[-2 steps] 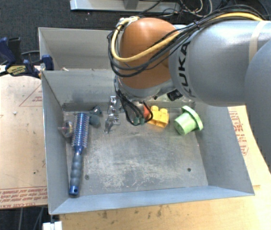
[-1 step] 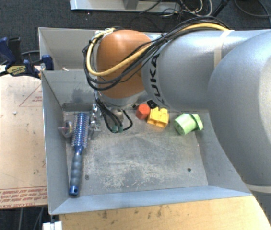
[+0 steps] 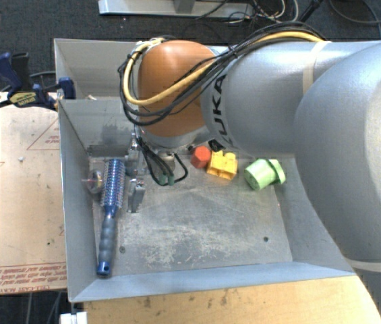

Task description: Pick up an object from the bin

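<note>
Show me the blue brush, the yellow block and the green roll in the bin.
blue brush (image 3: 109,216): camera view, top of its handle.
yellow block (image 3: 222,165): camera view, its top face.
green roll (image 3: 266,171): camera view, its curved side.

Scuffed matt grey metal bin (image 3: 197,241); glossy blue plastic hairbrush (image 3: 111,204); smooth yellow plastic block (image 3: 222,164).

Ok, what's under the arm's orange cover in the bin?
The gripper hangs beside a blue brush, with an orange block and yellow block at the cover edge. The bin floor farther back is covered.
</note>
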`<state>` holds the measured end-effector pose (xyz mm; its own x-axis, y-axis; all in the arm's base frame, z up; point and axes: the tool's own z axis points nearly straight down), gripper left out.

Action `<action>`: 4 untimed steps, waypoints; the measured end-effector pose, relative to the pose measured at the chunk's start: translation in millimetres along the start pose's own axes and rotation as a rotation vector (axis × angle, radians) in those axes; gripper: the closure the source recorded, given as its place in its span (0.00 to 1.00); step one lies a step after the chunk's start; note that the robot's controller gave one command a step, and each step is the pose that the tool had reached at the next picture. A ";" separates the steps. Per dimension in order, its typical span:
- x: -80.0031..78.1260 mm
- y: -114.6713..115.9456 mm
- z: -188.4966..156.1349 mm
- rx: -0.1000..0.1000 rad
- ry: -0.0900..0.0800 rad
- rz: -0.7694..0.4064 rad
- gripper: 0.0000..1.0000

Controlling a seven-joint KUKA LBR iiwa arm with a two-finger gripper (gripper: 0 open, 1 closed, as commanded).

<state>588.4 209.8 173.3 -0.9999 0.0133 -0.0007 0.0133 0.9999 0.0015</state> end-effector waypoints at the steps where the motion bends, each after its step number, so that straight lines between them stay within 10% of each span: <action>1: 23.9 17.2 58.6 -0.005 -0.017 -0.242 0.00; 2: -36.5 14.4 20.9 0.001 -0.008 -0.747 0.00; 3: -18.9 26.2 99.0 0.000 -0.004 -1.166 0.00; 4: -20.8 25.9 96.3 0.001 -0.009 -1.165 1.00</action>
<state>609.6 235.5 77.1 -0.4073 -0.9132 -0.0083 -0.9132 0.4074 -0.0051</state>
